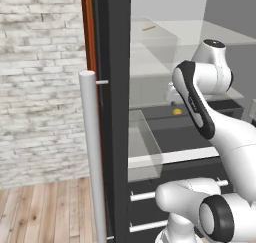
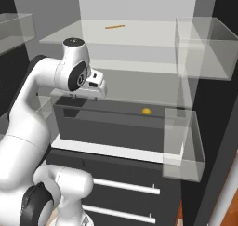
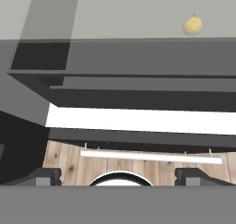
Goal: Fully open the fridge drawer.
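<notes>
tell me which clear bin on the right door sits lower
The smaller clear bin beside the fridge drawer; the larger bin hangs above it at shelf height.

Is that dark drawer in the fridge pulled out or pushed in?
Pulled out partly: the fridge drawer juts forward, showing its open top with a small yellow fruit behind it. Whether fully, cannot tell.

Non-task items: small yellow fruit (image 2: 146, 111) on a grey surface inside the fridge, hand view has it at 1 o'clock (image 3: 193, 25). Thin orange stick (image 2: 114, 27) on the upper glass shelf (image 2: 139, 39), 12 o'clock in both base views. Clear bins (image 2: 183, 146) on the open door, one higher (image 2: 204, 48). Long silver bar handle (image 1: 93, 157) at 8 o'clock in left base view. Brick wall (image 1: 40, 82) at 9 o'clock, wood floor (image 1: 45, 212) below.
</notes>
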Robot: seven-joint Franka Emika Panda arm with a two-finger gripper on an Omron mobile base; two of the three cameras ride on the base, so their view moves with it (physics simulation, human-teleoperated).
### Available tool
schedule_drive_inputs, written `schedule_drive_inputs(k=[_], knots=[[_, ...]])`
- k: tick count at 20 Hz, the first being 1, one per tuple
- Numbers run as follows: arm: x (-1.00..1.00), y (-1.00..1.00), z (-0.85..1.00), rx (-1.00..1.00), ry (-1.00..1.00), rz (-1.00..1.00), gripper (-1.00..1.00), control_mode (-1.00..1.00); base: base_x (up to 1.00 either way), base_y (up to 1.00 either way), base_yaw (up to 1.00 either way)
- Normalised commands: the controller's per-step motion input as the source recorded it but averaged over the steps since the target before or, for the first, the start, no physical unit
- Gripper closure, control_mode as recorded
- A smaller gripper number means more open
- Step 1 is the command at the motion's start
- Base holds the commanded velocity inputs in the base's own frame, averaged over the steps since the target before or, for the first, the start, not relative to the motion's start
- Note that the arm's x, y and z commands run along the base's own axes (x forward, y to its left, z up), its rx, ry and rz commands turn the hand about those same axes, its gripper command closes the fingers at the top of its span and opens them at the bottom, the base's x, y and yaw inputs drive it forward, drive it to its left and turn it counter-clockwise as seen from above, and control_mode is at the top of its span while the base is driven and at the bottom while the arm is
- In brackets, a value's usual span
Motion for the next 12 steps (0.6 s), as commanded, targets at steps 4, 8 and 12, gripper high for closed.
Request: schedule_drive_inputs(k=[4,8,12], knots=[[0.00,0.00,0.00,0.00,0.00,0.00,-1.00,1.00,-0.17,-0.19,0.00],[0.00,0.00,0.00,0.00,0.00,0.00,-1.00,1.00,-0.20,-0.23,0.00],[0.00,0.00,0.00,0.00,0.00,0.00,-1.00,1.00,-0.29,-0.29,-0.01]])
